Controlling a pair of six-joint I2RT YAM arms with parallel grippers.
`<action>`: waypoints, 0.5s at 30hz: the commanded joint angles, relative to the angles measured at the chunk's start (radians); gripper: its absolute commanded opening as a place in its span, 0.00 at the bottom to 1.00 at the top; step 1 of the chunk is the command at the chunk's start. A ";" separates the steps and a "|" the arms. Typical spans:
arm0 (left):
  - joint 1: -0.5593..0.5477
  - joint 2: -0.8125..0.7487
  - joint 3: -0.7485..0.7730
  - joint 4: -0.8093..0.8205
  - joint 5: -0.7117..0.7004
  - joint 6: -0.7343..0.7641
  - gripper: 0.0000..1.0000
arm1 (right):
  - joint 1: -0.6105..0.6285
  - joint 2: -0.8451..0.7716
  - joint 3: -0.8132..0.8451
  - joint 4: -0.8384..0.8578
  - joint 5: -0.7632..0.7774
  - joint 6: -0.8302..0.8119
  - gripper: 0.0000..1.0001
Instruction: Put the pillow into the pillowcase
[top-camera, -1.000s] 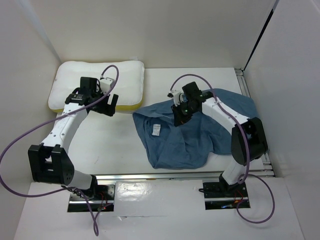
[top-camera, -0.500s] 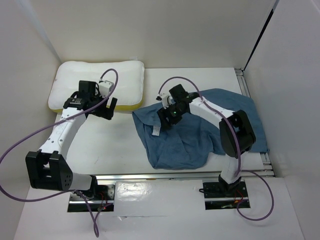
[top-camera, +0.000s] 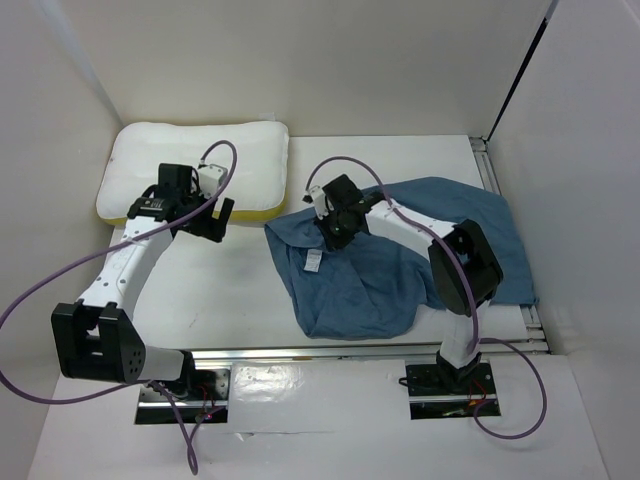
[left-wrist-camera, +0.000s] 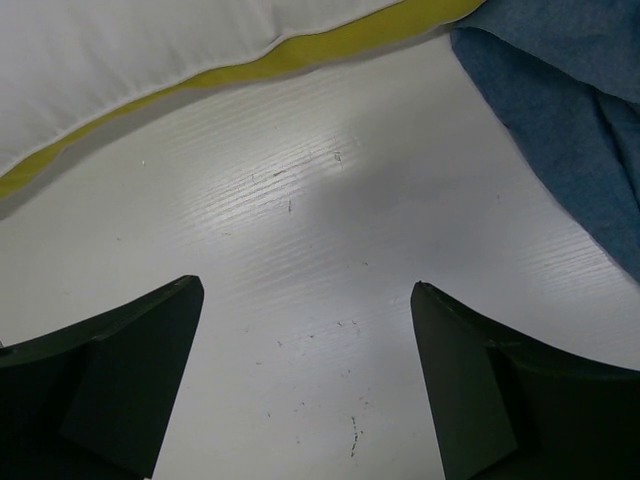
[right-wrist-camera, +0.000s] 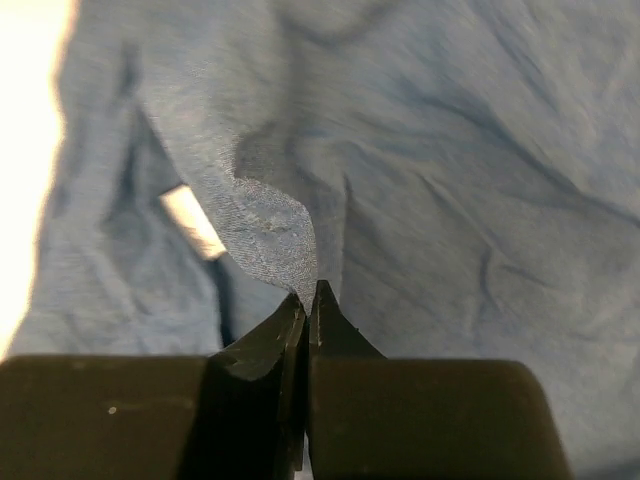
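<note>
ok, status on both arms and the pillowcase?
Left gripper open, empty, above table beside the pillow. Right gripper shut, pinching a pillowcase fold. Nothing in the way; pillow not in yet.

One pillow, one pillowcase and one table are counted; two tools are seen, the left tool and the right tool.

Free table btw pillow & pillowcase; walls prob. close.

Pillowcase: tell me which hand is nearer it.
Right. The right hand pinches a fold of the pillowcase; the left hand hangs open over bare table beside the pillow, off the cloth.
</note>
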 joint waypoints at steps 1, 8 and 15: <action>0.007 -0.016 0.011 0.025 0.016 0.019 1.00 | -0.007 0.012 -0.023 0.050 0.094 0.002 0.00; 0.007 0.137 0.208 0.028 0.093 0.020 1.00 | -0.064 -0.006 -0.032 0.030 0.071 0.002 0.00; 0.007 0.361 0.473 0.040 0.103 0.082 1.00 | -0.084 -0.055 -0.041 0.003 0.025 0.011 0.00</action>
